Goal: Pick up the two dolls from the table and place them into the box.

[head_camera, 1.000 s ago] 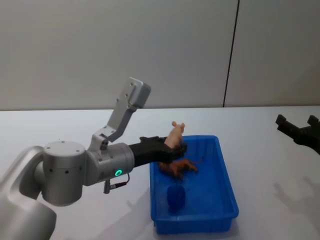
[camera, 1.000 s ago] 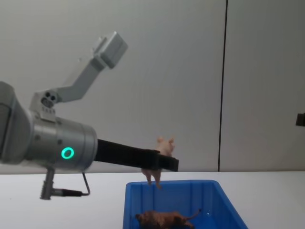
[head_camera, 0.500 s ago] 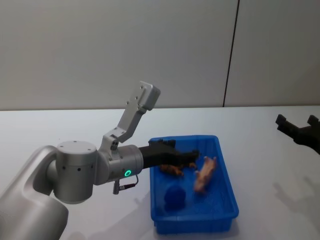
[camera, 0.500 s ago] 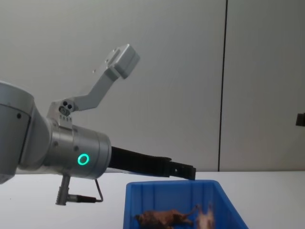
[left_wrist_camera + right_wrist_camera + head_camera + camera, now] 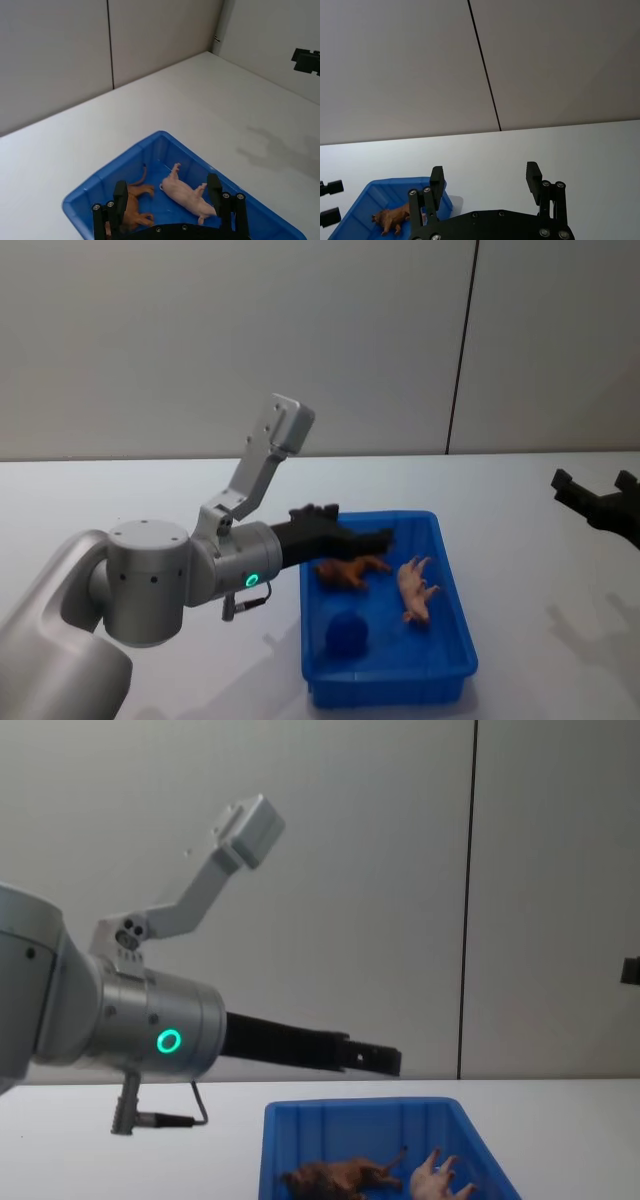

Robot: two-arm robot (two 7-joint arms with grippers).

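Both dolls lay in the box [image 5: 455, 635].
Below the left gripper [image 5: 167, 202], its jaws apart and empty, lay the brown doll [image 5: 350, 571] and pink doll [image 5: 416, 587]; withdrawing low might clip the rim.

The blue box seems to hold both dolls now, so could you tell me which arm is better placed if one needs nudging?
Probably the left: its open hand hovers over the blue box, near both dolls. The right hand is off to the side.

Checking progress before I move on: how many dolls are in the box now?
2. The brown doll lies near the box's far left side; the pink doll lies on its side just right of it. The open left gripper hangs above them.
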